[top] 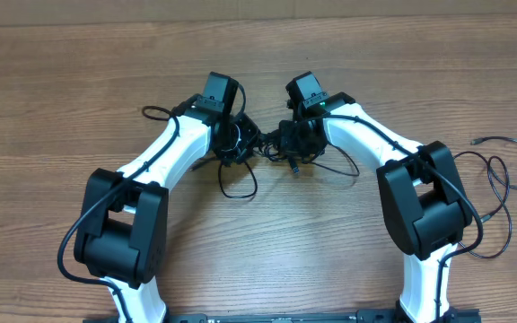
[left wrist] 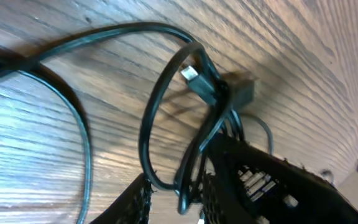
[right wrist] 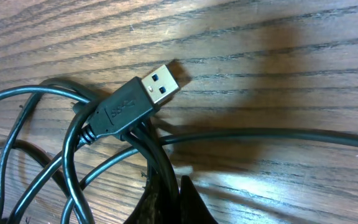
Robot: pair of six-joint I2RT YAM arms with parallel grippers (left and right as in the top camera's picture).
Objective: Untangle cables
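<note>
One grip on cables (right wrist: 151, 155): left gripper (left wrist: 179, 186) part open near looped strands; right gripper (right wrist: 169, 193) pressed together on one (USB plug (right wrist: 135, 99) just beyond).

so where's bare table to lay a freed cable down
Bare wood: the far strip of table beyond the left arm and right arm, the side outside the left arm, and the near middle between them. Crowded: the cables knotted where the arms meet, and the loose cable looping outside the right arm.

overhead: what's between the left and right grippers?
A short bunched stretch of the cables runs between the left gripper and the right gripper, seen in the overhead view.
</note>
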